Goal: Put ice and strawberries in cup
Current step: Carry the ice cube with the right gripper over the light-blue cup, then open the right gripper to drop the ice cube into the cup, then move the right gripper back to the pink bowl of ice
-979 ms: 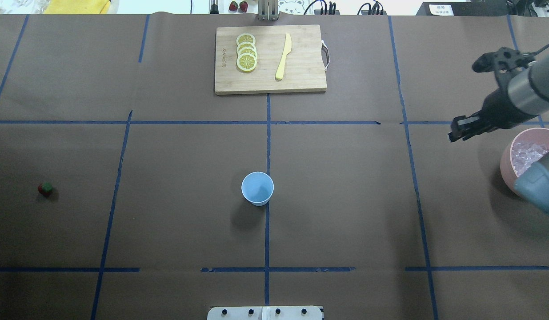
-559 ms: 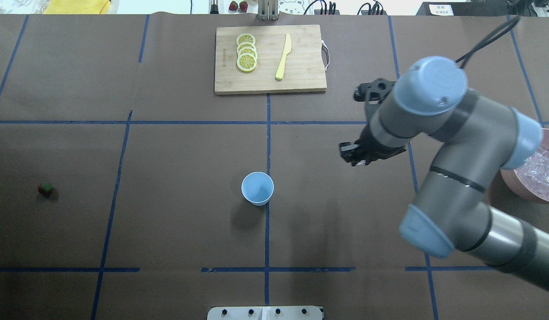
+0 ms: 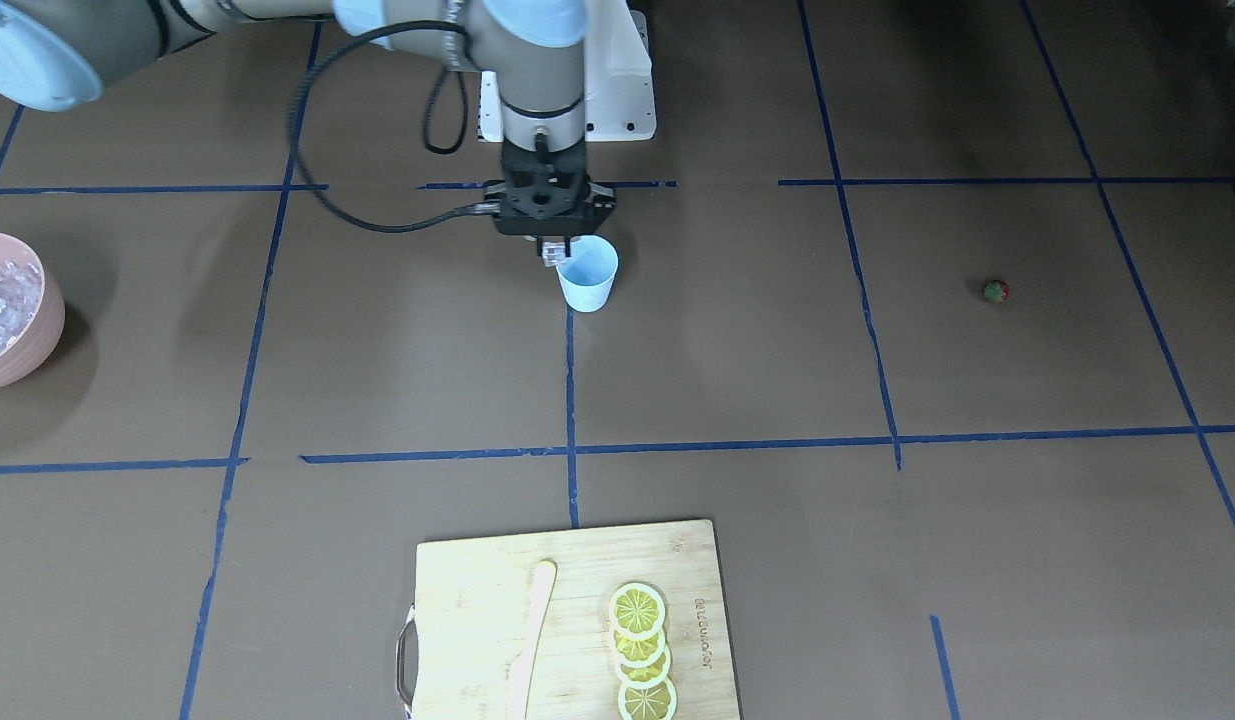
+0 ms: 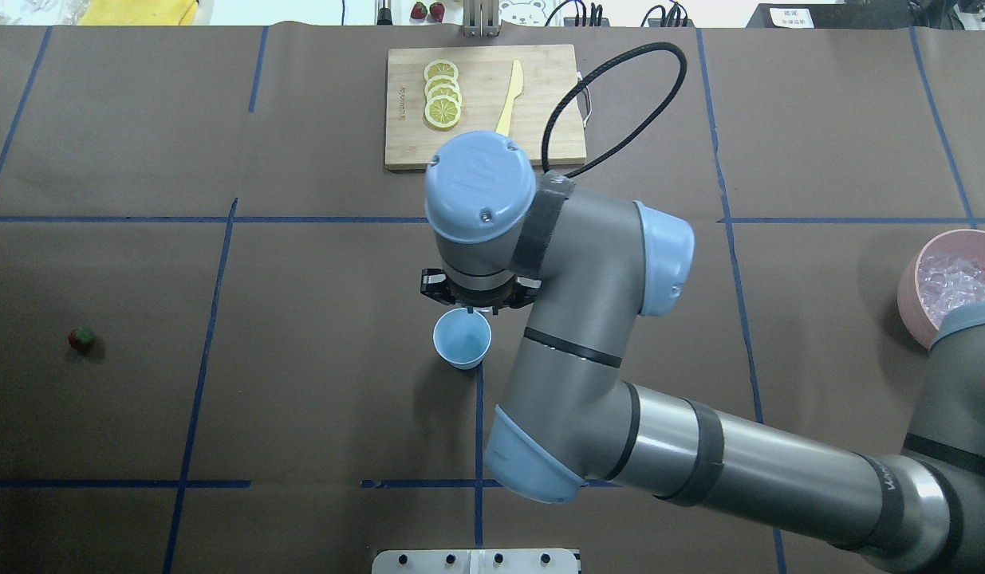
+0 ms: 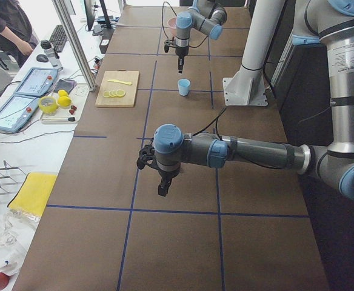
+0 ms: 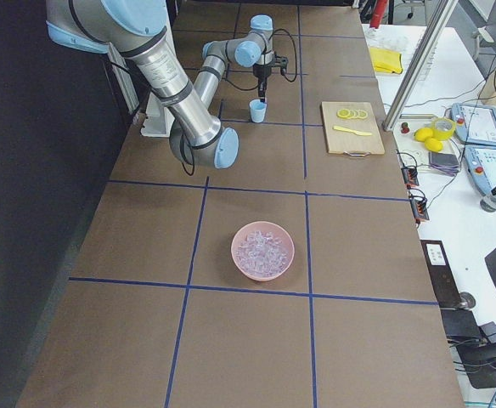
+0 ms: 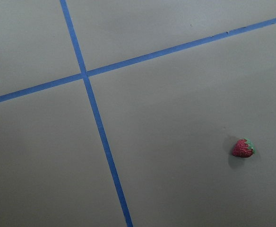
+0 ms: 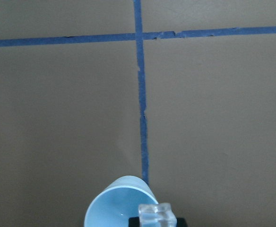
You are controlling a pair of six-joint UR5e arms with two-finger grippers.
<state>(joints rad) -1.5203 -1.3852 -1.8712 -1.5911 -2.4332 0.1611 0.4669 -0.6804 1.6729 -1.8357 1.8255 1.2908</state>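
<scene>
The pale-blue cup (image 4: pixel 462 339) stands upright at the table's middle; it also shows in the front view (image 3: pixel 587 275) and the right wrist view (image 8: pixel 112 208). My right gripper (image 3: pixel 550 252) is shut on one clear ice cube (image 8: pixel 154 213) and holds it just over the cup's rim. More ice (image 4: pixel 951 279) fills the pink bowl (image 4: pixel 907 291) at the far right. The small red strawberry (image 4: pixel 81 339) lies alone at the far left; the left wrist view (image 7: pixel 243 148) shows it too. My left gripper (image 5: pixel 163 187) hangs over the table's left part, and I cannot tell if it is open.
A wooden cutting board (image 4: pixel 404 147) lies at the table's far edge with lemon slices (image 4: pixel 443 96) and a yellow knife (image 4: pixel 512 88) on it. My right arm stretches from the right side across to the middle. Blue tape lines cross the brown table cover.
My right arm has swung from beside the pink bowl leftward across the table, and its gripper now hangs over the cup with an ice cube. The strawberry and cup have not moved.
</scene>
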